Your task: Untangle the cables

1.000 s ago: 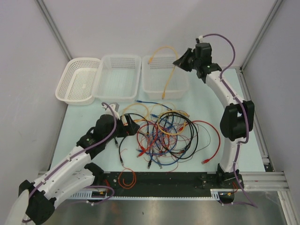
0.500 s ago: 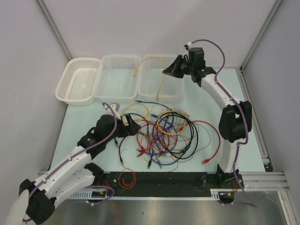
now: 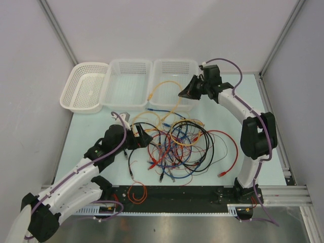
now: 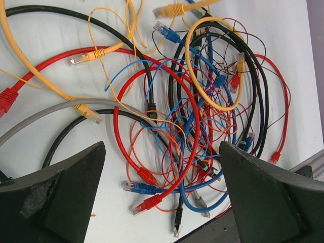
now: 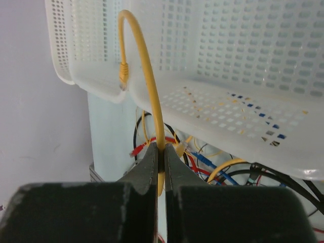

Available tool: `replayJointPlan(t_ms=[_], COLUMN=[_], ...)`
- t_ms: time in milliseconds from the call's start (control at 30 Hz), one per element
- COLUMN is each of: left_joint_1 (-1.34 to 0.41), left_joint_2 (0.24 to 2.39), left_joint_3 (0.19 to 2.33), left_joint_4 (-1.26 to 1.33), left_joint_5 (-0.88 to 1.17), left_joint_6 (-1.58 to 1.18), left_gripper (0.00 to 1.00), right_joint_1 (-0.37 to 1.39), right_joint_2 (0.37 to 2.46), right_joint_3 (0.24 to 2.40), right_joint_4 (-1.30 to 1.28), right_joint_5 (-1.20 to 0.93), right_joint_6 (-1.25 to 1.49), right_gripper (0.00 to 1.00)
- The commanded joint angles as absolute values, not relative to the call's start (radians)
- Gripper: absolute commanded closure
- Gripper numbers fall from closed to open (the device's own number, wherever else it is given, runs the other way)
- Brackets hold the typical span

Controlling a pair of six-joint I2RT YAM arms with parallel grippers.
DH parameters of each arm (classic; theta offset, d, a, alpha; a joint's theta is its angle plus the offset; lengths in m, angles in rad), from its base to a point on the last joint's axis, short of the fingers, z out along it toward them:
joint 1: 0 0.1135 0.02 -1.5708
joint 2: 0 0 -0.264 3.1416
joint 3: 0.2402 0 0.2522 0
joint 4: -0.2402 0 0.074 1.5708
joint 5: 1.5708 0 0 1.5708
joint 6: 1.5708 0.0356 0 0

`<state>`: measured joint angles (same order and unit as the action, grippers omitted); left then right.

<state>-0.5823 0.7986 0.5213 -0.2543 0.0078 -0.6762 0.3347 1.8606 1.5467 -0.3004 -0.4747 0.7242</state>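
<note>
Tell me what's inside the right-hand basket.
The right-hand basket shows a bare floor. The yellow cable, pinched by the right gripper, jaws shut, arcs by its near wall; the gripper hides the near right corner.

The cables are red, blue, black, yellow (one grey cable); baskets white, perforated.

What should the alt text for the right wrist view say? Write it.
The right gripper is shut on a yellow cable that arcs up and over, its plug dangling before white perforated baskets. More tangled cables lie below.
</note>
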Motion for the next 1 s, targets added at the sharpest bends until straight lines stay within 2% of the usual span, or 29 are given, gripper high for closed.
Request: replayJointPlan(t_ms=[0,200,467,600,733,767,800,833,900,967], left_joint_1=[-0.584,-0.584,-0.584,-0.584,-0.584,-0.584,-0.584,-0.584,-0.584,-0.584], left_joint_2=[0.790,0.787,0.784,0.795,0.813,0.818,0.822,0.831,0.841,0.847], left_joint_3=[0.514,0.511,0.497,0.495,0.505,0.506,0.512,0.517,0.531,0.540], left_joint_4=[-0.225,-0.221,-0.216,-0.212,-0.212,-0.213,-0.213,-0.216,-0.219,-0.219], left_joint_5=[0.029,0.037,0.035,0.029,0.017,0.015,0.011,0.009,0.005,0.003], left_joint_6=[-0.692,-0.692,-0.690,-0.686,-0.673,-0.669,-0.667,-0.666,-0.661,-0.658], left_gripper=[0.01,0.00,0.00,0.00,0.00,0.00,0.00,0.01,0.00,0.00], right_joint_1=[0.362,0.344,0.284,0.262,0.270,0.278,0.284,0.302,0.319,0.333], right_joint_2=[1.766,1.709,1.743,1.834,1.942,1.968,2.024,2.049,2.083,2.066], right_joint_3=[1.542,1.558,1.601,1.676,1.868,1.911,1.971,2.068,2.130,2.120], right_joint_4=[-0.304,-0.229,-0.111,-0.112,-0.254,-0.288,-0.386,-0.437,-0.527,-0.535], right_joint_5=[-0.483,-0.563,-0.577,-0.531,-0.387,-0.364,-0.298,-0.260,-0.165,-0.121], right_joint_6=[0.709,0.799,0.883,0.879,0.770,0.746,0.715,0.686,0.624,0.606], right_gripper=[1.00,1.00,1.00,1.00,1.00,0.92,0.70,0.60,0.40,0.33])
